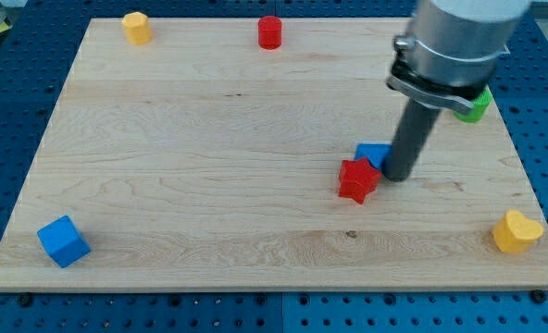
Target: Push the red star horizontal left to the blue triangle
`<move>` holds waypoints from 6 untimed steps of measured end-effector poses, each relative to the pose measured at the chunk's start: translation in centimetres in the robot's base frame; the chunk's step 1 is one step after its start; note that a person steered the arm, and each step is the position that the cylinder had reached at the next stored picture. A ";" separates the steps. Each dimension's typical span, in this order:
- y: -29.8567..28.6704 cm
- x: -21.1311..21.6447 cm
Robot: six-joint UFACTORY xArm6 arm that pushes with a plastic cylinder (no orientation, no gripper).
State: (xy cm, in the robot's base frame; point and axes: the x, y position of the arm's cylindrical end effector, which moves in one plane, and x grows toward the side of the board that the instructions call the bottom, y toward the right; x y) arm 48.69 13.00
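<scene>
The red star point(357, 179) lies on the wooden board point(209, 166), right of the board's middle. The blue triangle point(372, 154) sits just above and to the right of it, touching it, and is partly hidden by the rod. My tip point(397, 176) is at the star's right side, directly next to the blue triangle's right edge. The rod rises up to the grey arm body point(454, 46) at the view's top right.
A red cylinder point(270, 32) and a yellow block point(137, 28) stand near the top edge. A blue cube point(63, 240) is at the bottom left. A yellow heart-like block point(516, 231) is at the bottom right. A green block point(475, 104) shows behind the arm.
</scene>
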 end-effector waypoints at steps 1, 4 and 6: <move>0.2 0.4; 0.2 3.6; -6.2 1.9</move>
State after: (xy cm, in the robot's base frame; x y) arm 50.61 6.76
